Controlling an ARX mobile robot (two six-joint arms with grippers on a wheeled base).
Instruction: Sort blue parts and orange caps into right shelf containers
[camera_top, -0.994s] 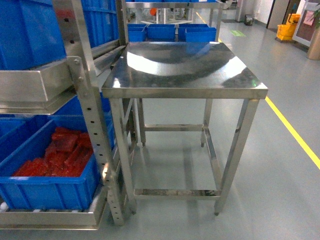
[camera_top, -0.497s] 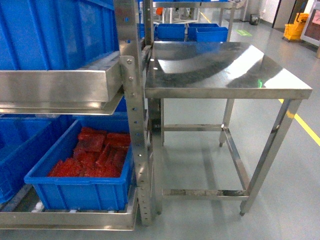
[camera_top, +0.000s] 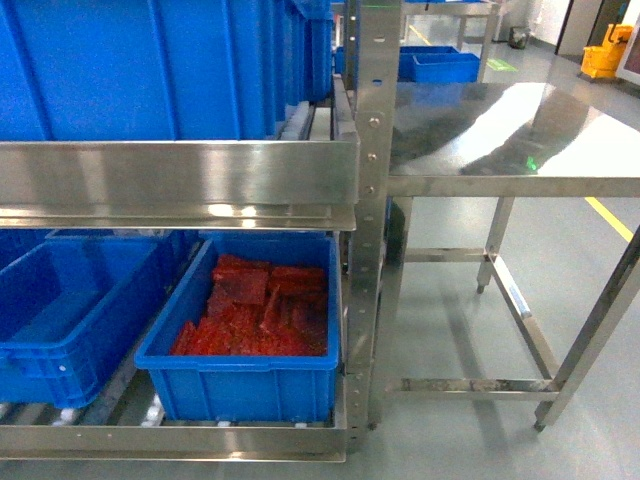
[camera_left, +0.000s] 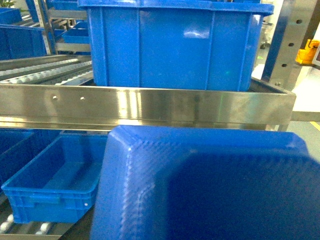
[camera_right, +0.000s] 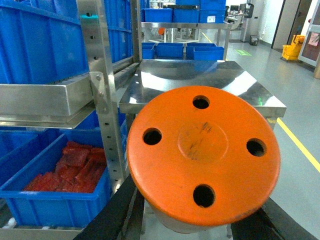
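Where fingers show, orange cap (camera_right: 202, 157) hides pincer tips.

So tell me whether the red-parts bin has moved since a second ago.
No. The bin slid right in the head view, but so did the shelf post; it still sits just left of that post.

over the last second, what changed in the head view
The view swung left: the steel table slid to the right edge, and the shelf rack now fills about the left half of the frame, revealing a second lower bin. The bin of red parts sits unmoved on the lower shelf. Neither gripper shows in the head view.
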